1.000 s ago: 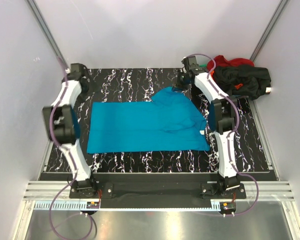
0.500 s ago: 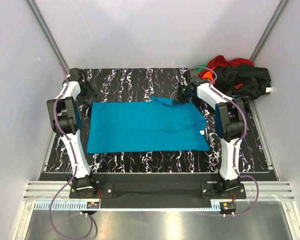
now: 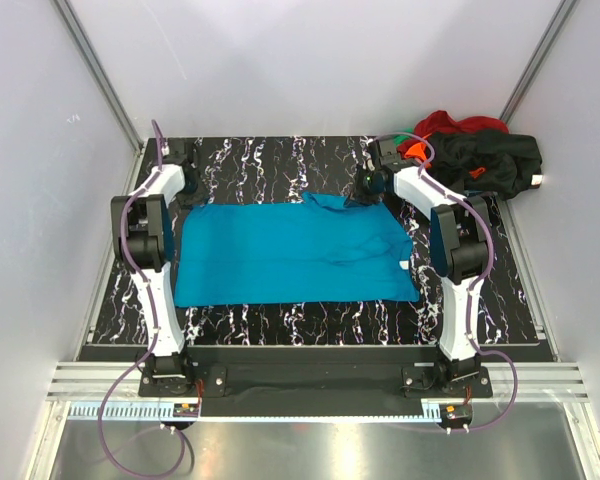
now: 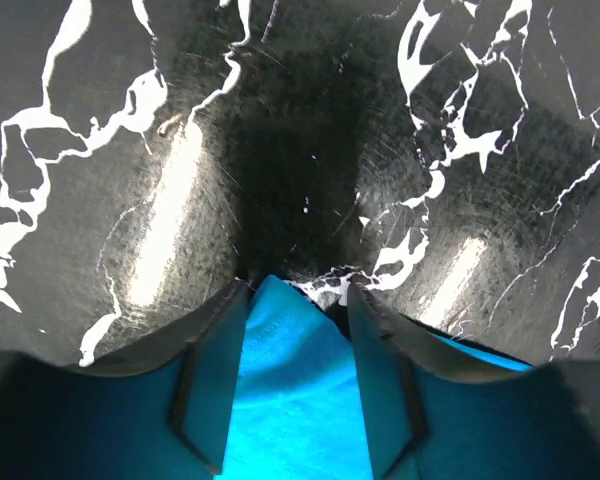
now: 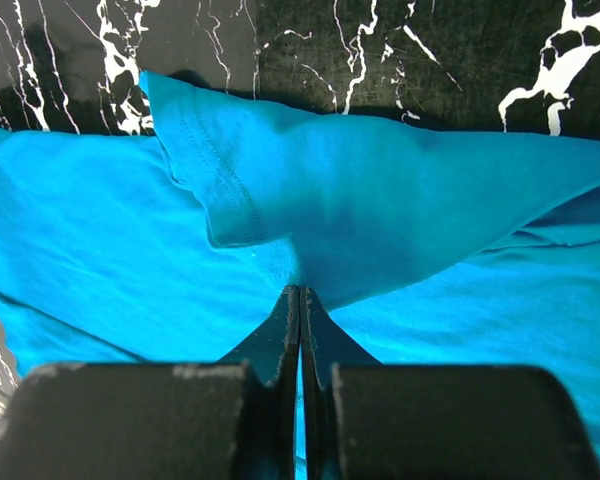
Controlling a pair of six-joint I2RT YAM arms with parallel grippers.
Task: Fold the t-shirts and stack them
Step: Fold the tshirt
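A teal-blue t-shirt (image 3: pixel 290 250) lies spread flat on the black marbled table (image 3: pixel 280 160), its white neck tag (image 3: pixel 404 264) at the right. My left gripper (image 3: pixel 185 194) is at the shirt's far left corner, low over the table. In the left wrist view its jaws (image 4: pixel 295 292) stand apart with the shirt's corner (image 4: pixel 290 390) lying between the fingers (image 4: pixel 215 385). My right gripper (image 3: pixel 366 194) is at the shirt's far right edge. In the right wrist view it (image 5: pixel 300 292) is shut on a fold of the teal sleeve (image 5: pixel 380 200).
A pile of other shirts sits at the back right corner: red (image 3: pixel 462 125), black (image 3: pixel 490 160), a bit of orange (image 3: pixel 415 148). White walls and metal posts (image 3: pixel 100 85) close in the table on three sides.
My left arm has lowered at the shirt's far left corner. My right gripper has brought the raised sleeve part down, so the shirt lies flatter.
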